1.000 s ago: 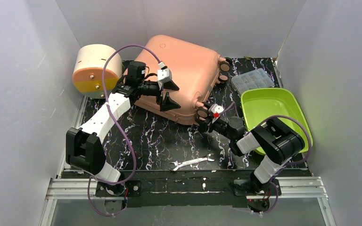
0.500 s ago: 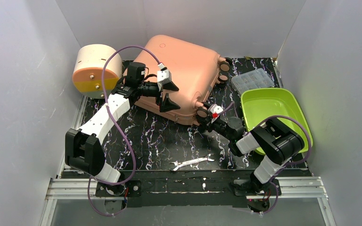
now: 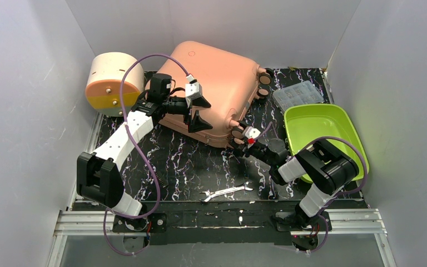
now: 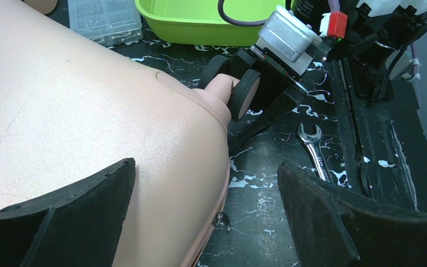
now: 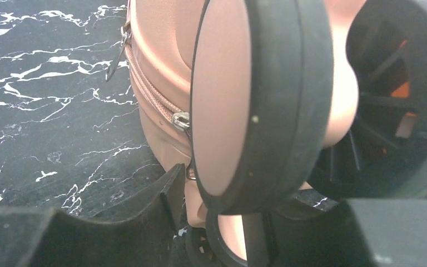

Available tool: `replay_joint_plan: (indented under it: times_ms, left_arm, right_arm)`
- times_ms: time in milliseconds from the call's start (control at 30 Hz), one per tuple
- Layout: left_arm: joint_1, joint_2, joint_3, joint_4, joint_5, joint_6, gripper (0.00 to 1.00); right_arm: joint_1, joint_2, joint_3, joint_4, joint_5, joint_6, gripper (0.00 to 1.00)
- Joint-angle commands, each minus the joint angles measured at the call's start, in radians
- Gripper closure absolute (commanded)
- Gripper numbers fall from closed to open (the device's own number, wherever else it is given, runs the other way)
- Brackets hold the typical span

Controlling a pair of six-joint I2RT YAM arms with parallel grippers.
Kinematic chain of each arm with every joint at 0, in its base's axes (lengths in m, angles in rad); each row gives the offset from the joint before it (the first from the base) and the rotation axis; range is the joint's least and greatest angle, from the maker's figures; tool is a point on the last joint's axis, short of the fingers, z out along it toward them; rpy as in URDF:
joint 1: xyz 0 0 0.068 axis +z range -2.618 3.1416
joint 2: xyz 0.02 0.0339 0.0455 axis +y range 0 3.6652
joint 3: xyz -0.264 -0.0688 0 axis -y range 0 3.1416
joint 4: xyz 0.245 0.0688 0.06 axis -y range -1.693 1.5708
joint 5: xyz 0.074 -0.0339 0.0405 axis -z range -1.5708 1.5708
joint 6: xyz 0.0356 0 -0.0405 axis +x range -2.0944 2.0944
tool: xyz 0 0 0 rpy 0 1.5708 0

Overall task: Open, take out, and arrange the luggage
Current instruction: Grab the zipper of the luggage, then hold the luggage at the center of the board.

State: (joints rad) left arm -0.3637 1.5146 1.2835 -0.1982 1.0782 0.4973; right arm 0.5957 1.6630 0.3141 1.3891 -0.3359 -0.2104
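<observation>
The luggage (image 3: 211,83) lies shut at the back of the table (image 3: 189,161), beside the green tray (image 3: 319,130); the left gripper (image 3: 202,111) hovers gaping over its near edge; the right gripper (image 3: 239,141) sits at a corner wheel (image 5: 256,105), jaws partly apart, grip impossible to tell; better, probably, to catch the zipper pull (image 5: 180,120) and draw along the seam while the left steadies the shell.

Luggage (image 3: 211,83) salmon-pink (wheels (image 3: 264,79) black-rimmed) — tray (image 3: 317,130) lime-green, tabletop (image 3: 189,161) black, white-veined.

One each: luggage (image 3: 211,83), drum box (image 3: 111,80), tray (image 3: 317,130), wrench (image 3: 226,192), organizer case (image 3: 297,94).
</observation>
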Motion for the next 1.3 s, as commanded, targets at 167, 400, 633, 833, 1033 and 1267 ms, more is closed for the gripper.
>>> replay_joint_plan:
  times_ms: [167, 400, 633, 833, 1033, 1267]
  left_arm:
    - [-0.003, -0.031, -0.011, -0.042, 0.009, 0.004, 0.01]
    - [-0.003, -0.032, -0.014, -0.041, 0.009, 0.003, 0.00]
    - [-0.003, -0.036, -0.022, -0.040, 0.008, 0.006, 0.01]
    - [-0.003, -0.039, -0.034, -0.040, 0.009, 0.009, 0.01]
    - [-0.003, -0.035, -0.032, -0.041, 0.015, 0.011, 0.01]
    - [-0.003, -0.028, -0.018, -0.049, 0.024, 0.011, 0.01]
  right_arm:
    - [0.044, -0.049, 0.042, 0.182, -0.026, -0.027, 0.61]
    - [0.058, -0.055, 0.040, 0.184, -0.012, -0.024, 0.68]
    - [0.059, -0.060, 0.044, 0.141, -0.004, -0.051, 0.91]
    - [0.020, -0.060, 0.046, 0.081, 0.025, -0.050, 0.94]
    - [-0.067, -0.058, 0.046, 0.051, -0.010, 0.044, 0.94]
    - [-0.153, -0.046, 0.054, 0.049, -0.079, 0.135, 0.95]
